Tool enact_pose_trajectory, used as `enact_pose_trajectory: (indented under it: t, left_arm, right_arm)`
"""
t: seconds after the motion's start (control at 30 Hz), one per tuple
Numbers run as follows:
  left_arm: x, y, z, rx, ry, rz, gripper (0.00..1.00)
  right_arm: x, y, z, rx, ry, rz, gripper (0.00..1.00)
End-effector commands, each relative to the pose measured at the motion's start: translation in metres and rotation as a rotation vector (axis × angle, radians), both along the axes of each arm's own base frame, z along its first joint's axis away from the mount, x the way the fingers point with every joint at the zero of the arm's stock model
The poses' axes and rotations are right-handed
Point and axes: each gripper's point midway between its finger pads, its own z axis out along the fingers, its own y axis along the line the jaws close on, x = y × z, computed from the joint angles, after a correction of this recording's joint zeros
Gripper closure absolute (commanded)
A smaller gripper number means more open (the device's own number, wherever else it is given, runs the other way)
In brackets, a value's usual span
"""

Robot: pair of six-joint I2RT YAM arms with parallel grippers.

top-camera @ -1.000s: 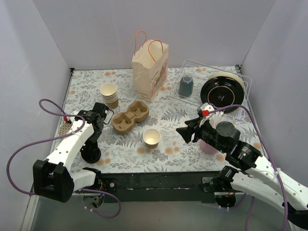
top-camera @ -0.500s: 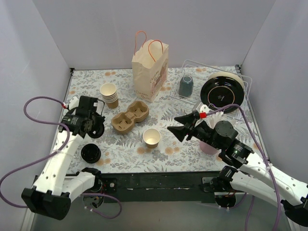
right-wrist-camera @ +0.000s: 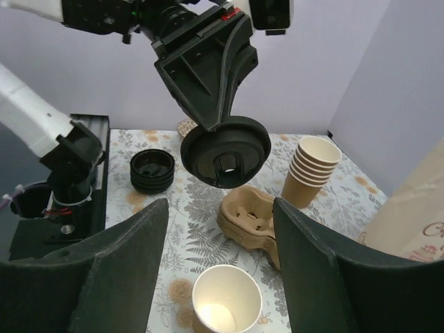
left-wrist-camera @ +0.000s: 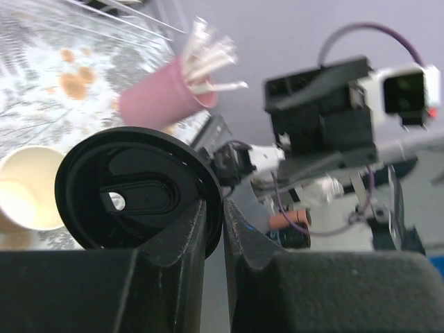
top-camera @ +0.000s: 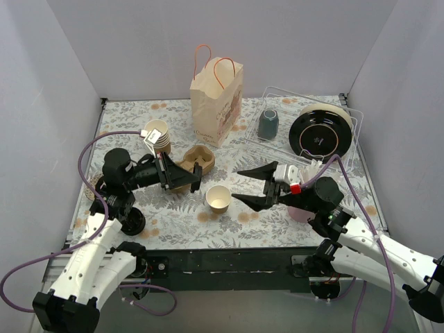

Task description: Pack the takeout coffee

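Note:
No lidded kraft cup shows. One open, lidless paper cup (top-camera: 218,198) stands upright at the table's middle front; it also shows in the right wrist view (right-wrist-camera: 227,307). My left gripper (top-camera: 182,180) is shut on the rim of a round black plastic lid (left-wrist-camera: 139,187) and holds it in the air, left of and above the cup; the lid also shows in the right wrist view (right-wrist-camera: 225,151). My right gripper (top-camera: 237,184) is open and empty, just right of the cup, with its jaws wide either side of it in the right wrist view (right-wrist-camera: 220,205).
A kraft paper bag (top-camera: 216,100) stands at the back. A stack of lidless cups (top-camera: 158,137) and a pulp cup carrier (top-camera: 189,166) sit behind the cup. A stack of black lids (top-camera: 130,220) lies front left. A grey mug (top-camera: 268,123), black plate (top-camera: 320,133) and pink cup (top-camera: 300,208) are right.
My left gripper rose from the lid stack with one lid and swung right toward the open cup. My right gripper moved left toward the cup and opened wider.

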Motion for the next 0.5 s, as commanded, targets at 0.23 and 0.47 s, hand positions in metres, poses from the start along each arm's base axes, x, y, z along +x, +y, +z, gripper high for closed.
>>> enact_pose_trajectory:
  t: [0.23, 0.47]
  left_arm:
    - [-0.095, -0.002, 0.038, -0.091, -0.341, -0.464, 1.0]
    - [-0.121, -0.017, 0.04, -0.15, -0.476, -0.558, 1.0]
  right_arm:
    - [-0.028, -0.004, 0.031, 0.045, -0.326, 0.112, 0.26]
    - [-0.026, 0.014, 0.051, 0.171, -0.014, 0.194, 0.29]
